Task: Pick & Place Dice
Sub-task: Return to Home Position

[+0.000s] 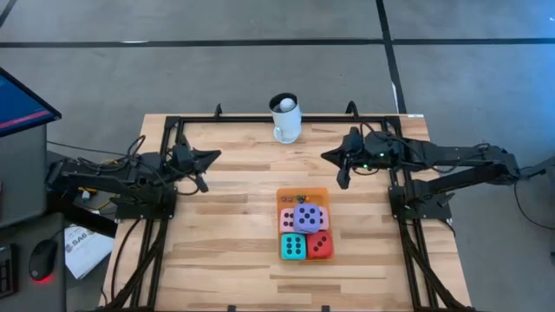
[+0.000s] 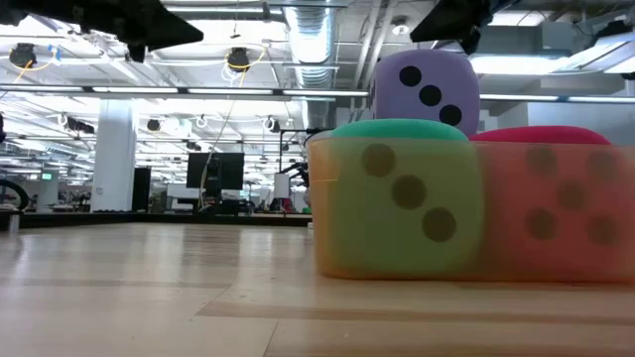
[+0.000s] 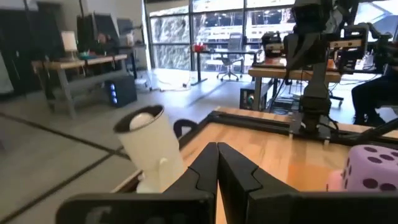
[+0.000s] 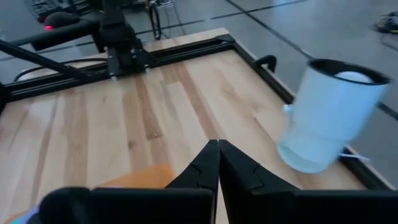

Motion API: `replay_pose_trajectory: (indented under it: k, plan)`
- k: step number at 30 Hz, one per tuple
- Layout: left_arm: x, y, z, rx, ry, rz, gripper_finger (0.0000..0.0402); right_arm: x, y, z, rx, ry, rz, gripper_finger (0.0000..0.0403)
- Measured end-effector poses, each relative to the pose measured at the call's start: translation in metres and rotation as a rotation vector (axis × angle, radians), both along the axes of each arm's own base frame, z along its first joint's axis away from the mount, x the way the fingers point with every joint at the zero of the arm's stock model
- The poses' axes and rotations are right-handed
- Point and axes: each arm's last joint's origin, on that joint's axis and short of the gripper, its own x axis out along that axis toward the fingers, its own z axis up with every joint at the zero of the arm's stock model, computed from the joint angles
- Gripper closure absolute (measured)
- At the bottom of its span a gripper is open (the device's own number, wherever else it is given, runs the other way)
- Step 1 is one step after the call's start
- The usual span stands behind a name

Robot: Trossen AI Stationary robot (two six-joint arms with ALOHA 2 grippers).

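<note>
left gripper [image 1: 211, 157] and right gripper [image 1: 330, 157] pinched tight, holding nothing | our dice [image 1: 303, 234] sit in the orange bin [image 1: 303, 191] | purple die [image 1: 306, 217] on top may roll off if we bump it

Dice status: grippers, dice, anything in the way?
Left gripper shut, empty, left of orange bin. Right gripper shut, empty, right of it. Pink die, teal die, red die in bin, purple die on top. White mug at far edge, clear of both.
</note>
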Motion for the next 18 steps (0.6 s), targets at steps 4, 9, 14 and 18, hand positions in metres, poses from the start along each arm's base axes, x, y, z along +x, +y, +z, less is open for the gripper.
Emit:
replay_pose_trajectory:
  k: [4,9,14,18]
  plan:
    - [-0.01,0.001,-0.004,-0.027,-0.01,0.004,0.0402,-0.01,-0.001,0.004,-0.017,-0.003,-0.037,0.0398]
    - [-0.021,0.002,-0.01,-0.031,-0.057,0.003,0.0402,-0.019,0.0,0.011,-0.039,-0.031,-0.04,0.0398]
    - [-0.032,0.002,-0.014,-0.032,-0.086,0.003,0.0402,-0.028,0.0,0.014,-0.038,-0.037,-0.04,0.0398]
    - [-0.042,0.003,-0.016,-0.037,-0.083,0.003,0.0402,-0.035,0.0,0.016,-0.035,-0.037,-0.041,0.0398]
